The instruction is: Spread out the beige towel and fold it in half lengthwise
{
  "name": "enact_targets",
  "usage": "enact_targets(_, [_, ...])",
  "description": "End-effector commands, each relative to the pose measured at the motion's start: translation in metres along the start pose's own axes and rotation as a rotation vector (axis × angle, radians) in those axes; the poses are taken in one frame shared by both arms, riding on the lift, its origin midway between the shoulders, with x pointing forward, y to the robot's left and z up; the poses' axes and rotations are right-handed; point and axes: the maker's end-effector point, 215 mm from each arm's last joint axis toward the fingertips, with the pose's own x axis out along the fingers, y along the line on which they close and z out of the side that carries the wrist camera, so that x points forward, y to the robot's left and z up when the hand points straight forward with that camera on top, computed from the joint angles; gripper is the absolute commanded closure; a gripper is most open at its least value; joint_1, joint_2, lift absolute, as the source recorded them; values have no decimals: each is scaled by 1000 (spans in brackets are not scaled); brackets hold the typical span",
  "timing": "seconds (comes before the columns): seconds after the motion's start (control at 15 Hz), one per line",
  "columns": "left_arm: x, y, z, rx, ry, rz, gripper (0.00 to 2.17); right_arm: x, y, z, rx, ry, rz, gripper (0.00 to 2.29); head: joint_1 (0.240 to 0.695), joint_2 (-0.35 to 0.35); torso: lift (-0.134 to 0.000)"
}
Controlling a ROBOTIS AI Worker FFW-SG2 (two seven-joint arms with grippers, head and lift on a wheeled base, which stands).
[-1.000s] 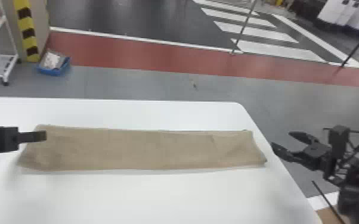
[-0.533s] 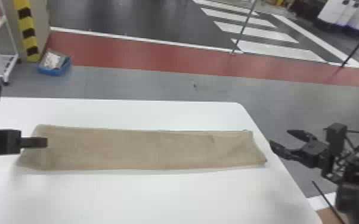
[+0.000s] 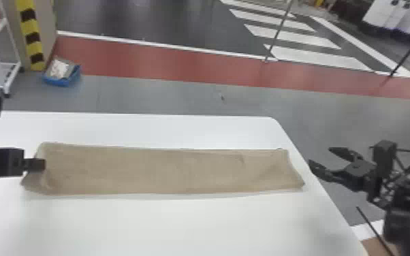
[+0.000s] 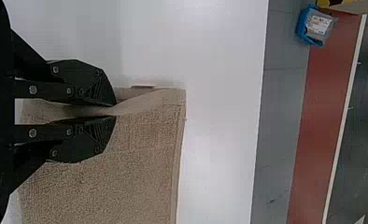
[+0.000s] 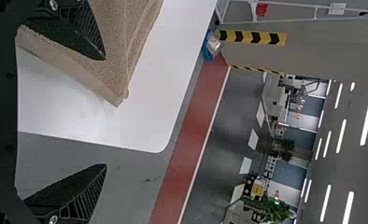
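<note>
- Background: grey floor with a red band (image 3: pixel 167 64), a blue bin (image 3: pixel 65 82) on it, beyond the white counter (image 3: pixel 167 224).
- Beige towel (image 3: pixel 167 172) lies on the counter as a long, narrow strip, its right end near the counter's side edge.
- Left gripper (image 4: pixel 114 111): fingers nearly together, a raised ridge of cloth pinched between them at the towel's left end.
- Right gripper (image 3: pixel 320 155): fingers wide apart, nothing held, just off the towel's right end.
- Progress, my estimate: spreading done, lengthwise fold essentially made — the strip shape and the lower layer by my left fingers suggest it. Remaining: let go of the left end, settle that ridge, perhaps even up the slanted ends.
- Orientation: long axis runs left to right across my front, roughly parallel to the counter's far edge — short ends point sideways.
</note>
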Motion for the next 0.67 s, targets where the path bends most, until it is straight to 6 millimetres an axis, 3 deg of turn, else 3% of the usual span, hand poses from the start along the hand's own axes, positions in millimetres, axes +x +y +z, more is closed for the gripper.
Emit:
enact_targets(0.0, [0,0,-3,1,9,1,1339,-1,-1,1,-1,-3,-2,66,695,-350,-124])
enact_targets(0.33, [-2,9,-14,-21,35,6,1379,-3,-4,1,5,-8,-11,66,695,-350,-124])
enact_targets(0.47, [-9,23,-19,-42,46,20,1379,-3,-4,1,4,-7,-11,66,695,-350,-124])
enact_targets(0.6, [-17,40,-12,-69,21,35,1379,-2,-2,0,9,-9,-10,66,695,-350,-124])
